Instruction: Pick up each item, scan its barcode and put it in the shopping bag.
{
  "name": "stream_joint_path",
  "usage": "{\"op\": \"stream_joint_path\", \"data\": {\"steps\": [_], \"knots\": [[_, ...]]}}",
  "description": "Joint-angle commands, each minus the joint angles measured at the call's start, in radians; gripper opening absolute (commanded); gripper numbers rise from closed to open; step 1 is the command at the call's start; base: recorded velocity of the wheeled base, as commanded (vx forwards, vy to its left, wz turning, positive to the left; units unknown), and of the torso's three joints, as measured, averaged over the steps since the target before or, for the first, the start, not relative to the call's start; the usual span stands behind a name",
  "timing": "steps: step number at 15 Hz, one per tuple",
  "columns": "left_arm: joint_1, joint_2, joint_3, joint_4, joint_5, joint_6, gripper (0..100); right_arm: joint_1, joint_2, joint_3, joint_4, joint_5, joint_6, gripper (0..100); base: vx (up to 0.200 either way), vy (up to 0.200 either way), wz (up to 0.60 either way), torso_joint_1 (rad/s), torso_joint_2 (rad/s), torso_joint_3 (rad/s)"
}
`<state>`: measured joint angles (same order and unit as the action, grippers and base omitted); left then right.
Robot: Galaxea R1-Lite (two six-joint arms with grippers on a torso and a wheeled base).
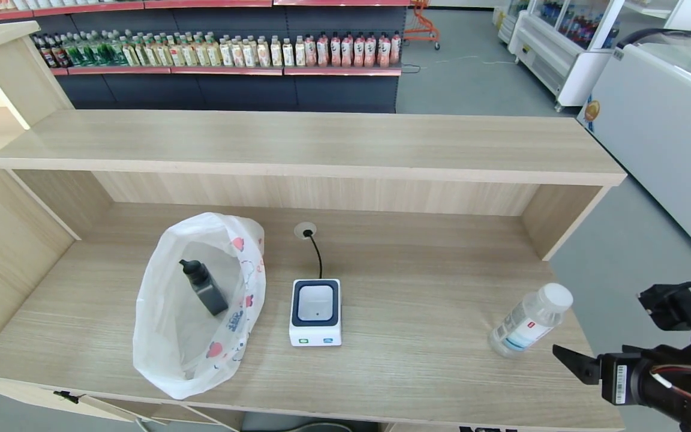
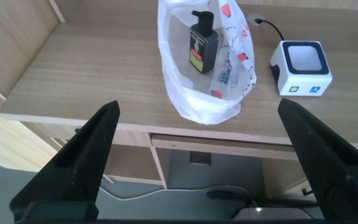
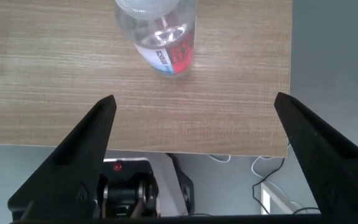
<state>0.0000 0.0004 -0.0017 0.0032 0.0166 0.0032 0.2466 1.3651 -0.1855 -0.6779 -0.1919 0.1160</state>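
A white plastic shopping bag [image 1: 159, 324] lies open on the left of the wooden counter, with a dark pump bottle [image 1: 204, 288] inside it. The white barcode scanner [image 1: 315, 312] sits just right of the bag. A clear water bottle [image 1: 528, 321] with a white cap stands near the counter's right front corner. My right gripper [image 3: 196, 101] hovers open just in front of that bottle [image 3: 157, 31], off the counter edge; one of its fingers [image 1: 574, 363] shows at the lower right. My left gripper [image 2: 199, 109] is open and empty, held back from the counter's front edge, facing the bag [image 2: 179, 93], pump bottle [image 2: 202, 45] and scanner [image 2: 300, 67].
A raised wooden ledge [image 1: 309, 144] runs along the back of the counter [image 1: 417, 312], with side walls at both ends. The scanner's cable [image 1: 317, 252] runs into a grommet behind it. A freezer [image 1: 663, 132] stands to the right.
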Motion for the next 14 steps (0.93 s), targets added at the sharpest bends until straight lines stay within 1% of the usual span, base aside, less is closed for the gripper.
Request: {"op": "stream_joint_path", "data": {"steps": [1,3,8,11,13,14], "knots": [[0.000,0.000,0.000,0.000,0.000,0.000,100,0.000,0.114,0.001,-0.065,0.000,-0.038,100,0.000,0.000,0.00,0.000,0.00,0.000],[0.000,0.000,0.000,0.000,0.000,0.000,100,0.000,0.184,0.001,-0.137,0.003,-0.075,100,0.000,0.000,0.00,0.000,0.00,0.000],[0.000,0.000,0.000,0.000,0.000,0.000,100,0.000,0.287,-0.003,-0.238,0.012,-0.096,100,0.000,0.000,0.00,0.000,0.00,0.000],[0.000,0.000,0.000,0.000,0.000,0.000,100,0.000,0.328,-0.005,-0.310,0.065,-0.136,100,0.000,0.000,0.00,0.000,0.00,0.000],[0.000,0.000,0.000,0.000,0.000,0.000,100,-0.006,0.344,-0.006,-0.335,0.123,-0.139,100,0.000,0.000,0.00,0.000,0.00,0.000],[0.000,0.000,0.000,0.000,0.000,0.000,100,-0.010,0.358,-0.005,-0.356,0.124,-0.139,100,0.000,0.000,0.00,0.000,0.00,0.000]]}}
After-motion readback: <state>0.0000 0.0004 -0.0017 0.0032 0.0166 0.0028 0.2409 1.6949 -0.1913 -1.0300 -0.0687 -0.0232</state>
